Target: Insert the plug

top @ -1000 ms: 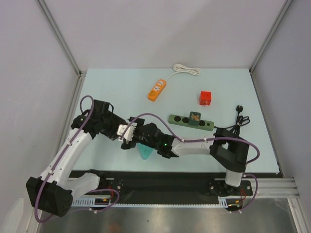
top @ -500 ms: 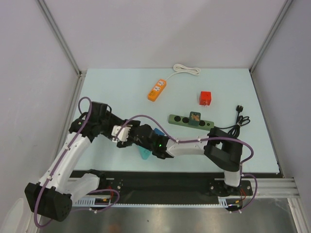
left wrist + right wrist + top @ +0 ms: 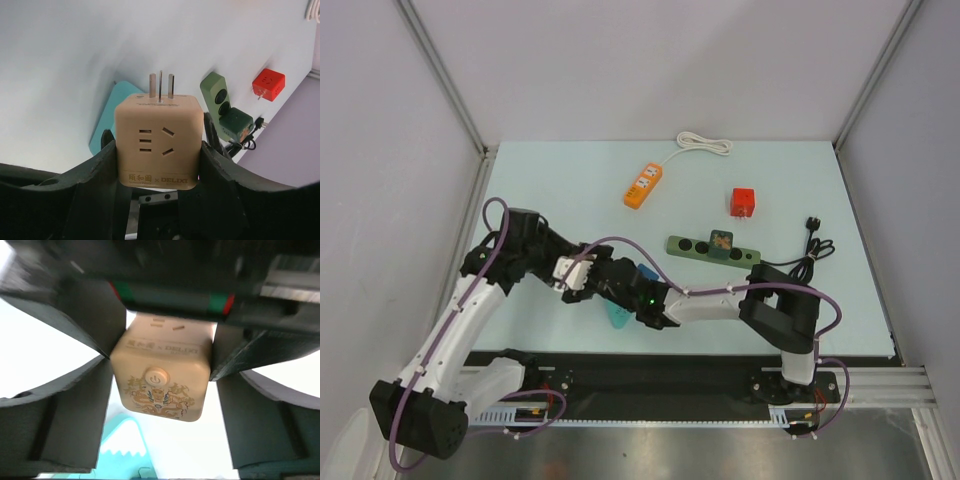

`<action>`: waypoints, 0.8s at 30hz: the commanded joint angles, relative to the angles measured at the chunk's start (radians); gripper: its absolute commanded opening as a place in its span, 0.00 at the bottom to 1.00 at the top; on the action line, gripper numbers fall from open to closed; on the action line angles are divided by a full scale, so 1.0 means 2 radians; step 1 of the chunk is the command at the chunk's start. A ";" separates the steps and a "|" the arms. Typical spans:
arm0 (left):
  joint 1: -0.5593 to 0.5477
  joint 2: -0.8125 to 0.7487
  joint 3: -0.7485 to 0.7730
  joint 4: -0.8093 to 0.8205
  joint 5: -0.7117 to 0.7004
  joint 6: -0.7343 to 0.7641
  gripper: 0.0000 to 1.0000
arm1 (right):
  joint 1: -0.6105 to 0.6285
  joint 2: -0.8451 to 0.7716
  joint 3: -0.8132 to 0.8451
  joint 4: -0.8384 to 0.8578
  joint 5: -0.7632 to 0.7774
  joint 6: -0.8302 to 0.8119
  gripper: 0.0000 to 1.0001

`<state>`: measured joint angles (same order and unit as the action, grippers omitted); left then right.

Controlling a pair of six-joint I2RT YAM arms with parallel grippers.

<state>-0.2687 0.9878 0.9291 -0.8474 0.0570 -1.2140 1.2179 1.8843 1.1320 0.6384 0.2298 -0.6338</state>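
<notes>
Beige plug adapter (image 3: 159, 142) is off the table (image 3: 550, 190), clamped in the left gripper (image 3: 159, 150). The left fingers (image 3: 100, 170) press its two opposite sides. Its three prongs point away from the left wrist, out past the fingertips, and a socket face is turned toward that wrist camera.

The right gripper (image 3: 160, 370) meets the same adapter from the opposite side. In the right wrist view, the right fingers (image 3: 85, 360) are on either side of it, but this gripper is not closed on it. The face with the power button and dragon pattern looks at that camera.

In the top view, both grippers come together at one spot (image 3: 576, 272).

A teal triangular piece (image 3: 618, 316) lies on the table under the right gripper, near the adapter.

Beyond the left gripper's fingertips and well apart from them:
- a green power strip (image 3: 712, 248);
- a red cube adapter (image 3: 743, 202);
- an orange power strip (image 3: 643, 185) with a coiled white cord (image 3: 705, 143).
</notes>
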 commanded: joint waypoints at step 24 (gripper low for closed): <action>-0.001 -0.002 0.009 0.006 0.042 -0.016 0.00 | -0.019 -0.031 -0.023 0.024 -0.027 0.015 0.36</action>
<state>-0.2668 0.9890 0.9295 -0.8482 0.0917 -1.2446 1.1767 1.8584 1.0496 0.6304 0.2054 -0.6216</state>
